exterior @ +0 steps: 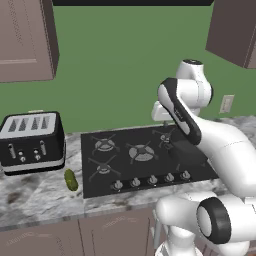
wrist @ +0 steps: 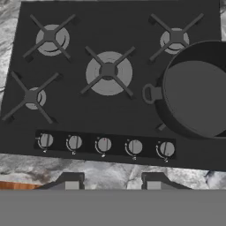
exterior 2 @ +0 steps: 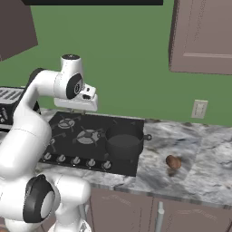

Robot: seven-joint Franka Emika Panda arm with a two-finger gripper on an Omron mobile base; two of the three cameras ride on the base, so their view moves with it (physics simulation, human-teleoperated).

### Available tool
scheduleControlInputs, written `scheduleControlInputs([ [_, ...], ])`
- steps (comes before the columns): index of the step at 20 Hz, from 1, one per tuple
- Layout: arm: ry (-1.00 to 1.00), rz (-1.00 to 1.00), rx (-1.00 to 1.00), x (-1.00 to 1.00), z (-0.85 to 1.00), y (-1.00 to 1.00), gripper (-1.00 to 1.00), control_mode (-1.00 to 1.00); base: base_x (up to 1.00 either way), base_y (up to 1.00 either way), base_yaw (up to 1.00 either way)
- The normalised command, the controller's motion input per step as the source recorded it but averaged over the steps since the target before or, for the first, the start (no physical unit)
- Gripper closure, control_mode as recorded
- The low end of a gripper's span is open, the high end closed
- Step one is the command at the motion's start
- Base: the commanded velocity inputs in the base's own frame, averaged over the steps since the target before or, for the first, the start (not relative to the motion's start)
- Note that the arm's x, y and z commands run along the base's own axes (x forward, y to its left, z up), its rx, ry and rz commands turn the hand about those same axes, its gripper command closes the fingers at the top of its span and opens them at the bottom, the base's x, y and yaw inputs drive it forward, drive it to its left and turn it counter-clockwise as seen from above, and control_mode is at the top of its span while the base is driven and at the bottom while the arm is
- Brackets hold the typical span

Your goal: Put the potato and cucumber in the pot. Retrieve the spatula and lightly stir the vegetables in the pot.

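Our gripper [wrist: 109,183] hangs high over the stove [wrist: 110,79] holding nothing, its 2 fingertips [wrist: 70,182] standing apart over the counter edge. The empty pot [wrist: 194,99] sits below and to its right; the cucumber [exterior: 71,180] lies well off to the left beside the toaster [exterior: 32,142], the potato [exterior 2: 172,161] well off to the right past the pot. We judge both vegetables light, firm and prone to roll, so we would pinch the cucumber across its short middle and the potato across its widest part.
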Motion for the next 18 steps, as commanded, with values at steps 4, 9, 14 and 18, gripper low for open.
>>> scheduleControlInputs([
  [4, 0.0, 0.0, 0.0, -0.13, -0.02, 0.01, -1.0, -1.0, 0.0, 0.0, 0.0],
  [9, 0.0, 0.04, -0.03, -0.39, -0.18, 0.5, -1.0, -1.0, 0.0, 0.0, 0.0],
  [14, -0.08, 0.0, -0.06, -0.23, -0.25, 0.69, -1.0, -1.0, 0.0, 0.0, 0.0],
  [18, -0.07, -0.05, 0.0, -0.04, -0.28, 0.76, -1.0, -1.0, 0.0, 0.0, 0.0],
])
